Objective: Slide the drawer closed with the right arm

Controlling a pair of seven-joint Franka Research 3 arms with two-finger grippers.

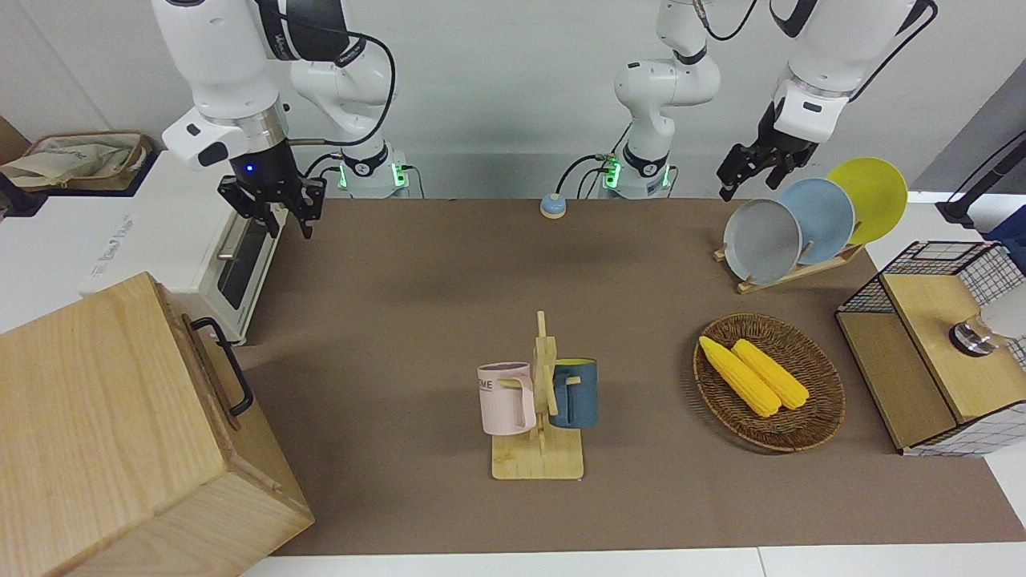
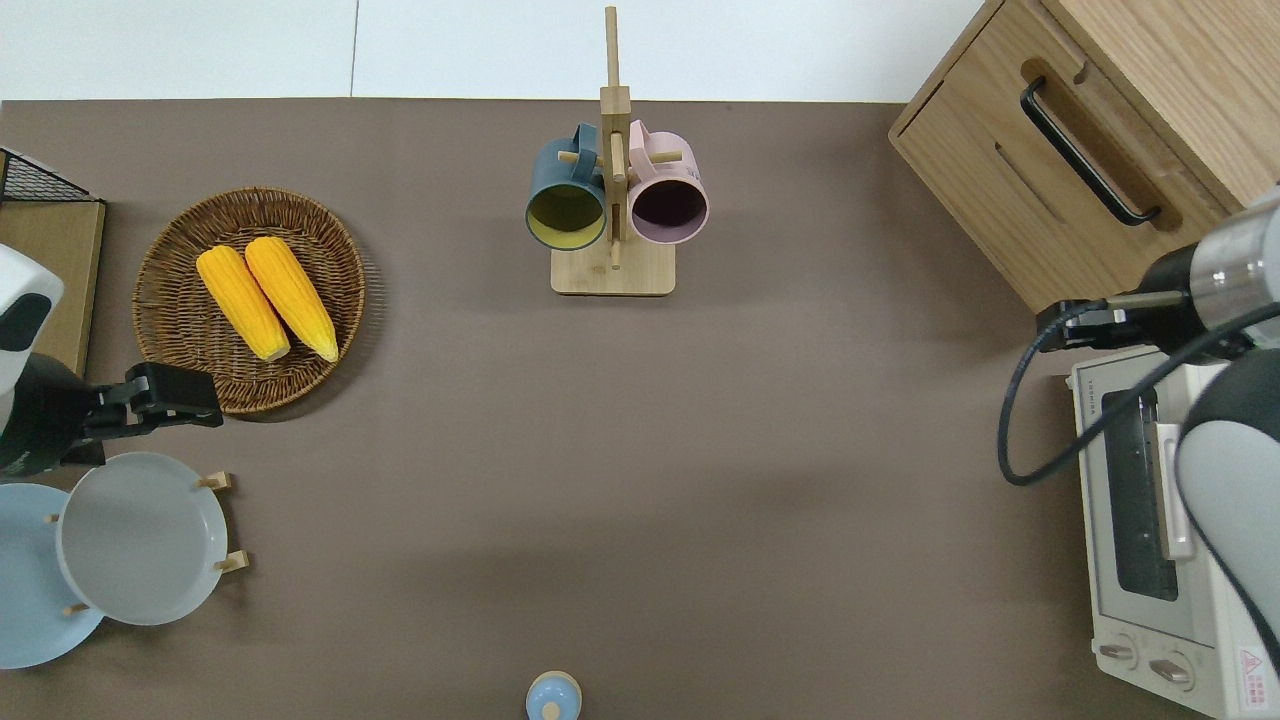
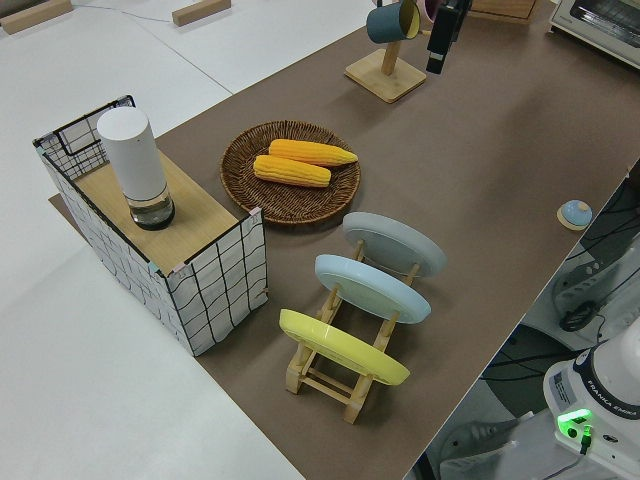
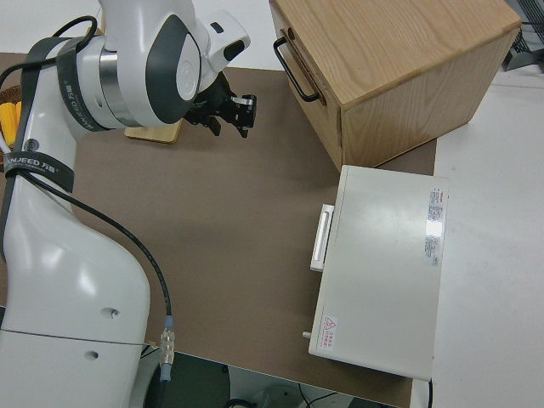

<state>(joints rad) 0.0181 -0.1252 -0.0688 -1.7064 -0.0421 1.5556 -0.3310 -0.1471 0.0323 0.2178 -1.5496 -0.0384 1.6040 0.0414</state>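
Light-wood drawer (image 2: 1060, 190) flush in cabinet, black handle (image 2: 1087, 150) free, right tool (image 1: 283, 210) open and empty over the surface (image 2: 700, 480) beside the toaster oven (image 2: 1150, 520), left arm parked.

Light-wood drawer (image 2: 1065, 165) shut flush, black handle (image 2: 1087, 150)

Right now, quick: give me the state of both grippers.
Right gripper: open, holding nothing, clear of the drawer.
Left gripper: parked, open, holding nothing.
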